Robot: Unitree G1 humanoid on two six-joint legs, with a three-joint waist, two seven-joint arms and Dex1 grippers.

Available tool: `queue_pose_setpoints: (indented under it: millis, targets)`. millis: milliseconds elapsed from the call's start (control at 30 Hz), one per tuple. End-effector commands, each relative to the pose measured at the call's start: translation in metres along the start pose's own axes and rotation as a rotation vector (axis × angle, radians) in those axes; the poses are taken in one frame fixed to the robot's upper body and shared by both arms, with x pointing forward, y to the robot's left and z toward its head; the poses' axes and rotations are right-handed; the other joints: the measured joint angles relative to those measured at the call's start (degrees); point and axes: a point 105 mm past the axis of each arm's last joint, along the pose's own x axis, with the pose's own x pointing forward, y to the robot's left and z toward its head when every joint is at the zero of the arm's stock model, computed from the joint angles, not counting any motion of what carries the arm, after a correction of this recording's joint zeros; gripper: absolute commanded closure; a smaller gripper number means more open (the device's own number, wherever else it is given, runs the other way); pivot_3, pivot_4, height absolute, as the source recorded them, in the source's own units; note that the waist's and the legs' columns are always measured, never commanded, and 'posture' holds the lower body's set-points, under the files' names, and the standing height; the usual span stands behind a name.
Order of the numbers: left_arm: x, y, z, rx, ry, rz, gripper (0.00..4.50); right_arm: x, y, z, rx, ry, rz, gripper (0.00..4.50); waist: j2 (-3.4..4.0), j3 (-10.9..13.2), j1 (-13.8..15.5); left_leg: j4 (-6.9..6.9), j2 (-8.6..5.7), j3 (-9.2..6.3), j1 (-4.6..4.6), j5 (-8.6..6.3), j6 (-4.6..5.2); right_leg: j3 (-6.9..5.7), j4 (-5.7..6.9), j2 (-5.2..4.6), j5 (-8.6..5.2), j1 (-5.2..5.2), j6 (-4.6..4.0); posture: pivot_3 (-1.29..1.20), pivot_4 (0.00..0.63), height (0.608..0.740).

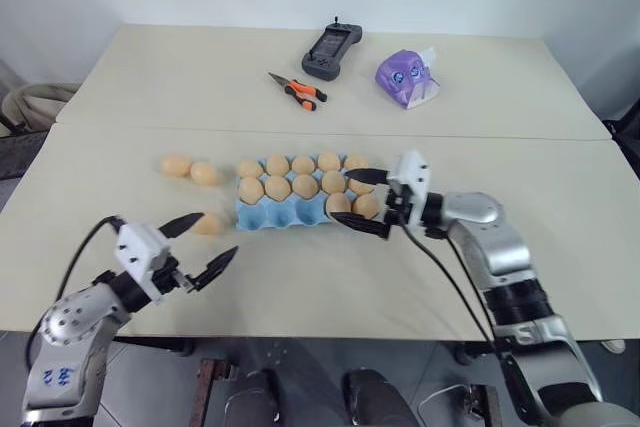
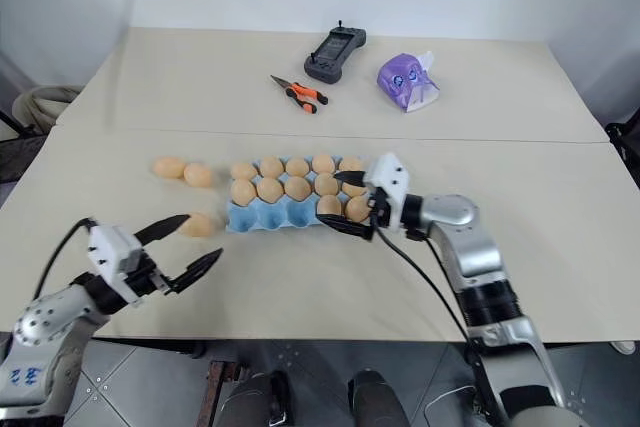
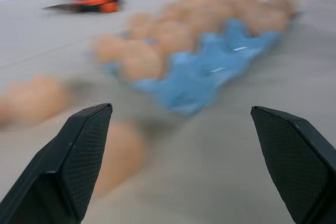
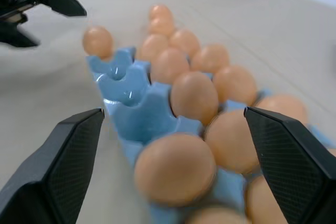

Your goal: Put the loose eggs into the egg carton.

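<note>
— Which way did the egg carton (image 1: pixel 283 215) run?

— Its long side ran left to right across the near table (image 1: pixel 330 287), roughly parallel to the front edge, near the middle. The far row and the middle row were full of eggs; the front row held two at its right end, with three bare blue cups to their left.

— And the loose eggs?

— Three lay on the table left of the carton. Two (image 1: pixel 190 169) sat side by side, touching or nearly so, level with the far row. The third (image 1: pixel 209 223) lay nearer, just off the carton's front left corner.

— The grippers?

— The right gripper (image 1: pixel 364 203) stood at the carton's right end, pointing left, fingers spread wide on either side of the last eggs and holding nothing. The left gripper (image 1: pixel 203 246) hovered near the front edge, left of the carton, also wide and empty — its far fingertip (image 1: pixel 187 223) was close beside the third egg.

— What else was about?

— On the far table lay orange-handled pliers (image 1: pixel 296 91), a black handheld controller (image 1: pixel 331 50) and a purple packet (image 1: pixel 406 78), all well apart from the carton.

— The surface and room?

— Two pale beige tables butted together, with a seam between them, against a plain white wall. Beige cloth (image 1: pixel 35 102) lay on a dark chair at the far left.
</note>
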Motion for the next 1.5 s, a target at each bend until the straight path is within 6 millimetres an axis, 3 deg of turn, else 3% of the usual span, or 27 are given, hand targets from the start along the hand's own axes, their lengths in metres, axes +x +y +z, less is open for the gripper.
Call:
queue_pose_setpoints:
  millis: [33, 167, 300, 433, 567, 767, 900, 1000, 1233, 1367, 1500]
  targets:
    - [-0.027, 0.013, 0.007, 0.0, -0.029, 0.139, 0.0, -0.041, 0.01, 0.004, -0.058, -0.004, 0.001, 0.03, 0.0, 0.0, -0.04, -0.02, 0.0, 0.0, -0.03, -0.05, 0.02, -0.01, -0.15, -0.04, 0.0, 0.04, 0.0, 0.0, 0.15, 0.74]
    - [-0.051, 0.018, 0.0, -0.019, 0.011, 0.229, 0.0, -0.078, 0.016, -0.007, -0.037, 0.051, -0.069, 0.03, -0.01, 0.0, -0.39, 0.0, 0.03, 0.0, 0.01, -0.11, 0.01, 0.03, -0.28, -0.03, 0.0, 0.16, 0.0, 0.0, 0.15, 0.74]
    - [-0.05, 0.021, 0.003, -0.045, -0.017, 0.315, 0.0, -0.099, 0.02, -0.023, 0.006, 0.091, -0.139, 0.03, -0.01, 0.01, -0.42, 0.01, -0.01, -0.19, 0.37, -0.17, -0.08, -0.01, -0.4, -0.01, 0.04, 0.65, -0.07, 0.0, 0.15, 0.74]
    - [-0.031, 0.015, 0.002, -0.072, -0.026, 0.276, 0.0, -0.096, 0.023, -0.028, -0.008, 0.093, -0.164, 0.03, -0.05, 0.01, -0.32, -0.02, 0.0, -0.31, 0.52, -0.38, -0.32, -0.02, -0.47, -0.06, 0.1, 0.9, -0.15, 0.0, 0.15, 0.74]
    - [0.0, 0.019, -0.001, -0.079, -0.03, 0.241, 0.0, -0.091, 0.026, -0.026, -0.003, 0.087, -0.167, 0.03, -0.05, 0.01, -0.02, 0.0, -0.05, -0.37, 0.52, -0.33, -0.35, -0.07, -0.47, -0.01, 0.11, 0.93, -0.14, 0.0, 0.15, 0.74]
    - [0.044, 0.023, -0.02, -0.118, 0.007, 0.156, 0.0, -0.088, 0.038, -0.023, 0.009, 0.092, -0.161, 0.03, -0.04, 0.0, 0.16, -0.03, -0.09, -0.35, 0.47, -0.18, -0.13, -0.28, -0.52, 0.1, 0.09, 0.87, -0.11, 0.0, 0.15, 0.74]
    - [0.06, 0.018, -0.036, -0.101, 0.05, 0.09, 0.0, -0.082, 0.043, -0.019, 0.014, 0.078, -0.156, 0.03, -0.04, 0.0, -0.16, -0.01, -0.06, -0.3, 0.37, -0.18, -0.15, -0.26, -0.51, 0.15, 0.08, 0.74, -0.09, 0.0, 0.15, 0.74]
    - [0.061, 0.019, -0.045, -0.077, 0.082, 0.087, 0.0, -0.074, 0.05, -0.016, 0.018, 0.058, -0.14, 0.03, -0.01, -0.01, -0.01, 0.04, -0.02, -0.34, 0.39, -0.15, -0.2, -0.28, -0.44, 0.15, 0.08, 0.74, -0.09, 0.0, 0.15, 0.74]
    - [0.051, 0.025, -0.038, -0.056, 0.051, 0.11, 2.05, -0.053, 0.065, -0.012, -0.016, -0.02, -0.09, 0.0, -0.01, -0.02, -0.16, 0.03, -0.02, -0.35, 0.51, -0.11, -0.19, -0.28, -0.27, 0.11, 0.08, 0.81, -0.1, 0.0, 0.15, 0.74]
    - [0.046, 0.029, -0.007, -0.025, -0.07, 0.086, 2.11, -0.054, 0.063, -0.018, -0.007, -0.008, -0.091, 0.0, -0.02, -0.01, -0.04, -0.03, 0.01, -0.34, 0.49, -0.11, -0.19, -0.28, -0.29, 0.09, 0.08, 0.79, -0.1, 0.0, 0.15, 0.74]
    - [0.054, 0.01, 0.017, -0.007, -0.121, -0.074, 2.11, -0.059, 0.058, -0.023, -0.011, 0.015, -0.115, 0.0, -0.02, -0.01, 0.51, 0.0, 0.04, -0.5, 0.36, -0.1, -0.19, -0.47, -0.35, 0.1, 0.08, 0.78, -0.1, 0.0, 0.15, 0.74]
